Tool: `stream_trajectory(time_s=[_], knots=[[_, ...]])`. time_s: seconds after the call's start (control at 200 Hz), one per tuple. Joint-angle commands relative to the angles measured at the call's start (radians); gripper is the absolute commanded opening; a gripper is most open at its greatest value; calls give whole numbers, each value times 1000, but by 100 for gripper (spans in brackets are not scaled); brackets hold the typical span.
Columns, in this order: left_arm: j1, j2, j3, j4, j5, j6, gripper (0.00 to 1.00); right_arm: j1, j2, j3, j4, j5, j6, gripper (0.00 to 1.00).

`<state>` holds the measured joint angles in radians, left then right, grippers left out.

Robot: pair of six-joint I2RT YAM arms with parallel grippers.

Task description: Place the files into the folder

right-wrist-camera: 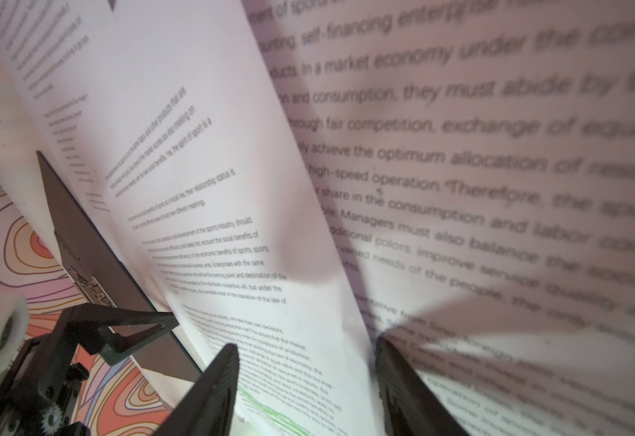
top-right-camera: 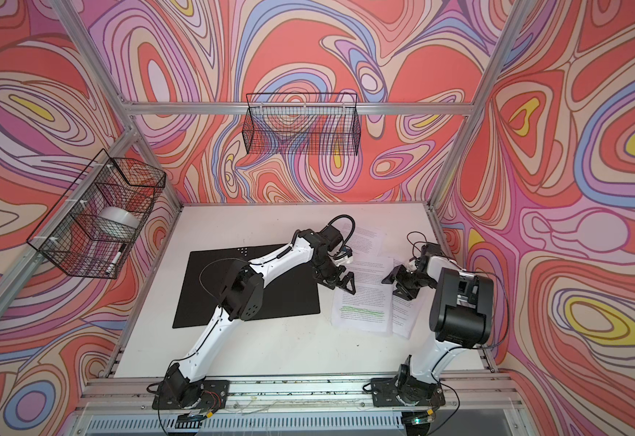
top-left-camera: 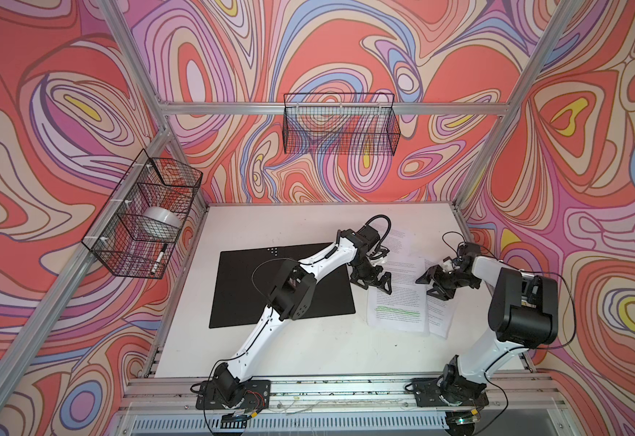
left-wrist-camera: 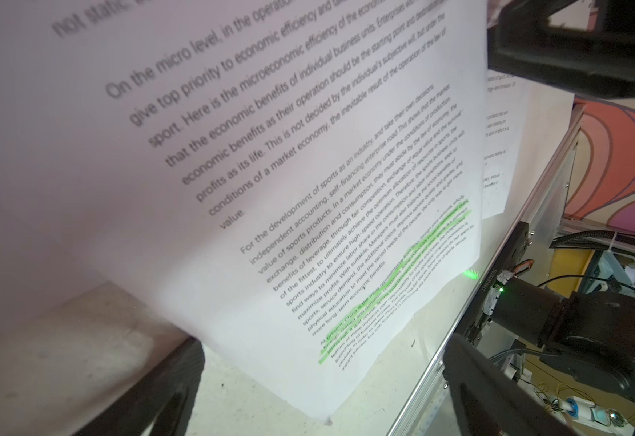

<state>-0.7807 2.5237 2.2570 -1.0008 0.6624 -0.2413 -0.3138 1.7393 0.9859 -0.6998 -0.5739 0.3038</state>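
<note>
1. The folder (top-left-camera: 327,300) lies opened flat on the white surface (top-left-camera: 308,347). Its matte black inside faces up and its metal spine clip (right-wrist-camera: 89,283) is exposed, ready to take sheets.
2. The files (top-left-camera: 397,302) are thin, limp printed sheets, one with green highlighted lines. They lie fanned just beside the folder, not yet inside.
3. The left pincer (top-left-camera: 373,281) hangs fully spread over the sheets, holding nothing.
4. The right pincer (top-left-camera: 427,285) is partly spread and straddles a sheet's edge without pinching. We judge it is about to gather the paper.
</note>
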Motion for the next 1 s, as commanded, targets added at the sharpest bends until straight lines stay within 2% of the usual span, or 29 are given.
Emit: stream_trajectory(time_s=[0.0,0.511,0.771,0.997], knots=[[0,-42,-14,1,55,-40,100,1,25,14,-6,10,-13,61],[33,-56,-17,21,100,-70,99,1,25,16,-8,-23,-13,59],[40,-56,-61,60,177,-117,100,1,7,14,-17,-37,-13,55],[41,-59,-99,76,184,-128,100,1,1,2,-11,-43,-12,50]])
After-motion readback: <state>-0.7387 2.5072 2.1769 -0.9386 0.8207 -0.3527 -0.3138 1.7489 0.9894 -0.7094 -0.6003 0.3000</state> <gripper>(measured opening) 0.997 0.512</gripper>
